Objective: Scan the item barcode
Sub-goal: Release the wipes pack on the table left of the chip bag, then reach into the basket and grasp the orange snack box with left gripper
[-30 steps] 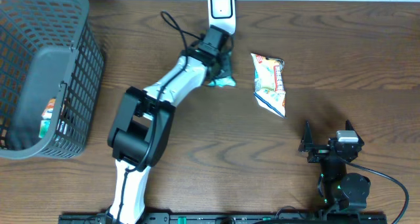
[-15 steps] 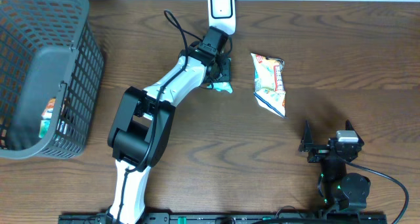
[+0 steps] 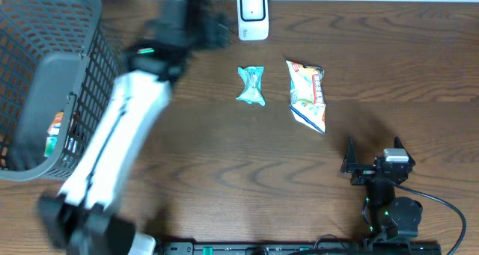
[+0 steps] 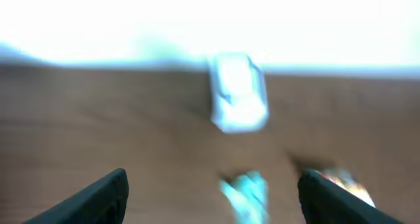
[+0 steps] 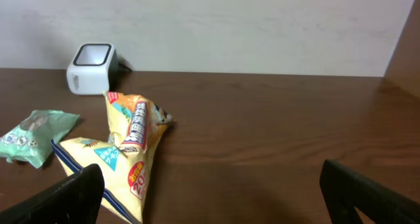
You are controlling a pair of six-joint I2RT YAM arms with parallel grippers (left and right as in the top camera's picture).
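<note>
Basket (image 3: 90, 75) of grey mesh fills the far left of the tabletop (image 3: 224, 158), with some colourful packaging showing through its near wall. Beside it the left arm (image 3: 120, 135) runs from the near left edge up toward the far side, smeared by blur in the overhead view. The left gripper (image 4: 213, 181) is blurred too, but its wrist view shows both fingers (image 4: 98, 198) spread wide with the teal packet and the scanner showing between them, further off on the table. It holds nothing and hangs left of the scanner.

The scanner (image 3: 252, 14), a small white block, stands at the far edge of the tabletop near the middle. Just near of it, and apart from it, the teal packet (image 3: 251, 85) lies flat on the wood with nothing touching it. The left wrist view shows that packet low in the frame, in front of the scanner.

Right of the packet, close but not touching, lies a yellow and white snack bag (image 3: 307, 94), with its long side running far to near.

At the near right, well apart from both items, the right gripper (image 3: 373, 154) stands over bare wood. Its fingers (image 5: 65, 198) sit at the two lower corners of its wrist view, wide apart and empty, looking toward the bag, packet and scanner.
</note>
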